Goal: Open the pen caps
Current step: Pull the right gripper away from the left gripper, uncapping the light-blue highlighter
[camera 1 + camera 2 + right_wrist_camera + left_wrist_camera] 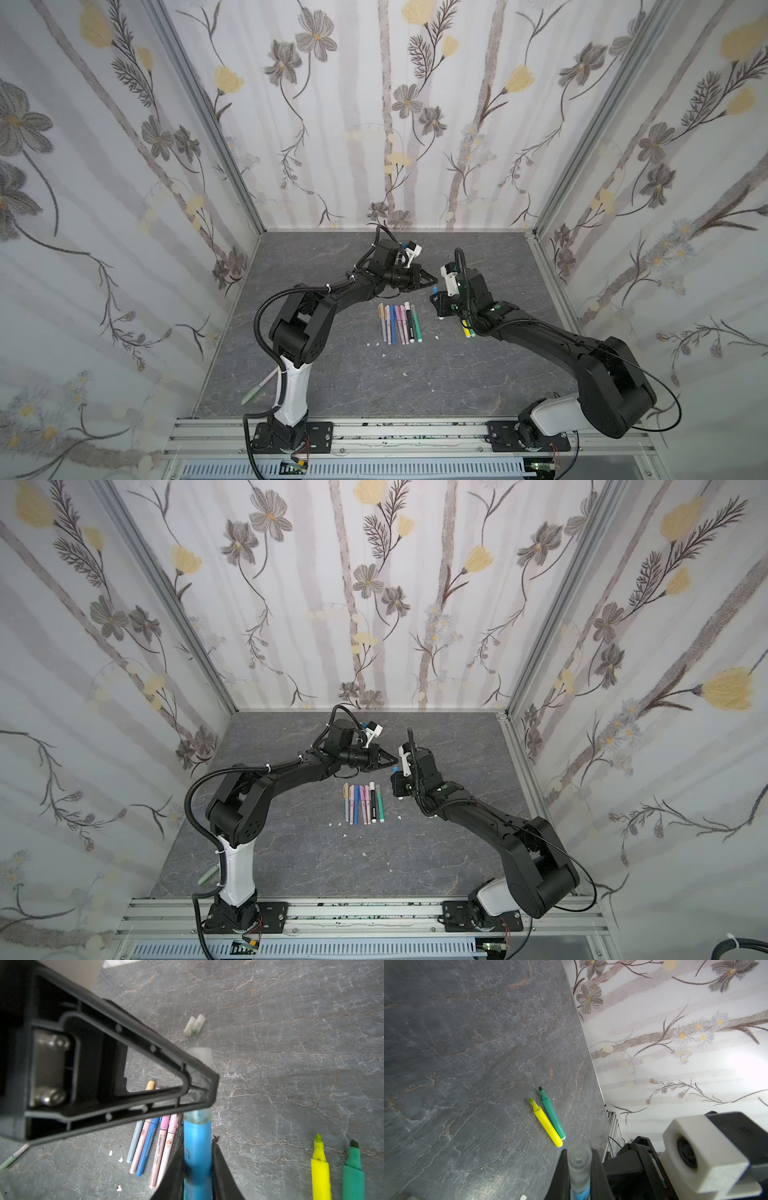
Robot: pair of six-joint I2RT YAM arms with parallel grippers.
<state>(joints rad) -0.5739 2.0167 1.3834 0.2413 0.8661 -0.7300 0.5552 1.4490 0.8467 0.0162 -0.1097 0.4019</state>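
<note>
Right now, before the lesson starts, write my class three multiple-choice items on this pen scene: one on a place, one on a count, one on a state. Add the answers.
1. Where do the yellow marker and green marker lie?
A. Side by side on the table
B. Upright in a cup
C. Stacked crosswise

2. How many loose translucent caps lie together in the right wrist view?
A. One
B. Two
C. Five

3. The right hand is:
A. open and empty
B. shut on the blue marker
C. shut on the yellow marker

Answers:
1 A: both lie flat and parallel on the bare stone top.
2 B: a pair of caps lies side by side.
3 B: the hand's fingers clamp the blue barrel on both sides.
</note>
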